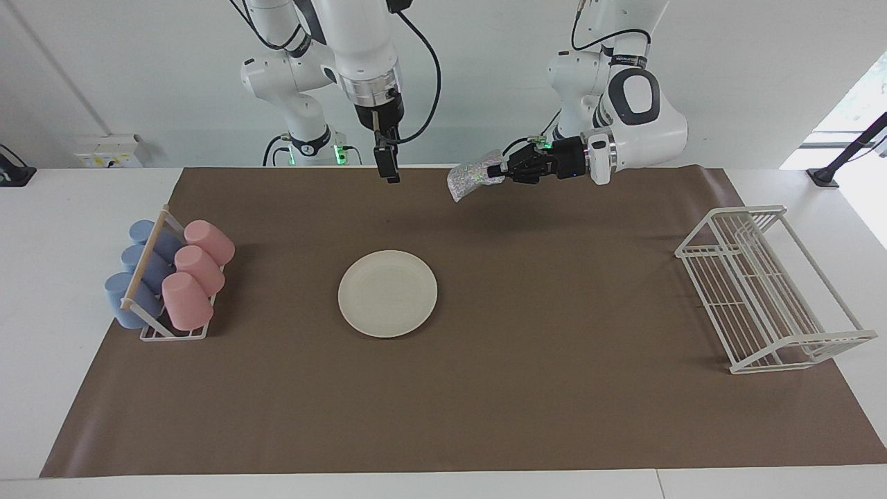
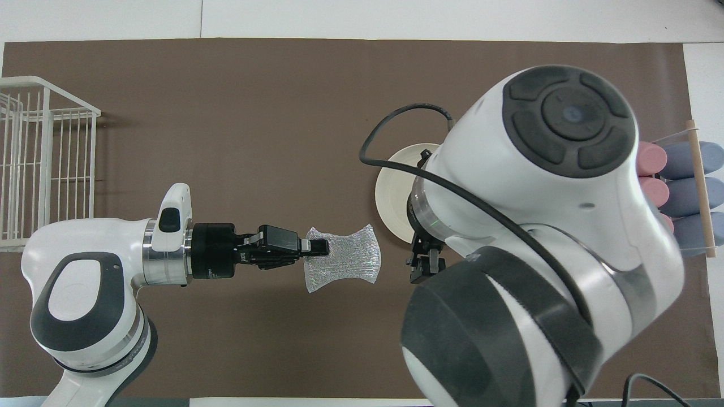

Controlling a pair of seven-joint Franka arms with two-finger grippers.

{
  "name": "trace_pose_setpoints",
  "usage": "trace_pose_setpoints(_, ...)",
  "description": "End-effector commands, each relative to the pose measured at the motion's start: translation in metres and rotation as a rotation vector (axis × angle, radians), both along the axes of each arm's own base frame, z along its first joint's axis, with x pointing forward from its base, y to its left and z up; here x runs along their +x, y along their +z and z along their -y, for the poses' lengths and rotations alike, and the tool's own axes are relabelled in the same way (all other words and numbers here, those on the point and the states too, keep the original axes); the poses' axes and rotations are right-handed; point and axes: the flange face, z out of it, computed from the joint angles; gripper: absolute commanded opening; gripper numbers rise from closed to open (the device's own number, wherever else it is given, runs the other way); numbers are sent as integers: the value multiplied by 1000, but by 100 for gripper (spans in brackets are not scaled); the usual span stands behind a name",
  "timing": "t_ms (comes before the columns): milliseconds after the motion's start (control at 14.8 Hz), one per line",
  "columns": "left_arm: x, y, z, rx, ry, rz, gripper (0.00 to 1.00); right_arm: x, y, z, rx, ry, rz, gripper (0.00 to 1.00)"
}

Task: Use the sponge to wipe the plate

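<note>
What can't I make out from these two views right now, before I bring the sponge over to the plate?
- Plate: overhead view shows only part of it; the right arm covers the rest. Facing view shows it whole.
- Right gripper: overhead view shows only its tip past the arm's body; facing view sees it edge-on.
- Cup rack: overhead, partly hidden by the right arm.
- Wire dish rack: overhead, cut off by the view's edge.
- Sponge in the left gripper: grip point small in the facing view.

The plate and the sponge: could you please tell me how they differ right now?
The plate is round, flat and matte cream; the sponge is a wrinkly, shiny, speckled silver wad. The plate lies on the brown mat; the sponge hangs in the air, held by the left gripper. The plate is wider.
</note>
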Motion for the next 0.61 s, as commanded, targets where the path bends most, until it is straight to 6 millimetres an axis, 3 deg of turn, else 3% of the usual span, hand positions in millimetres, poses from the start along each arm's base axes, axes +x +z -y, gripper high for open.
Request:
trace_pose_setpoints(0, -7, -3, 5, -33, 30, 2, 0, -14, -9, -41, -15, -37, 42, 100)
trace_pose_setpoints(337, -8, -3, 8, -36, 32, -1, 0, -33, -10, -73, 87, -9, 90, 100)
trace_pose_setpoints(539, -9, -3, 8, -42, 25, -7, 0, -39, -17, -71, 77, 68, 89, 100)
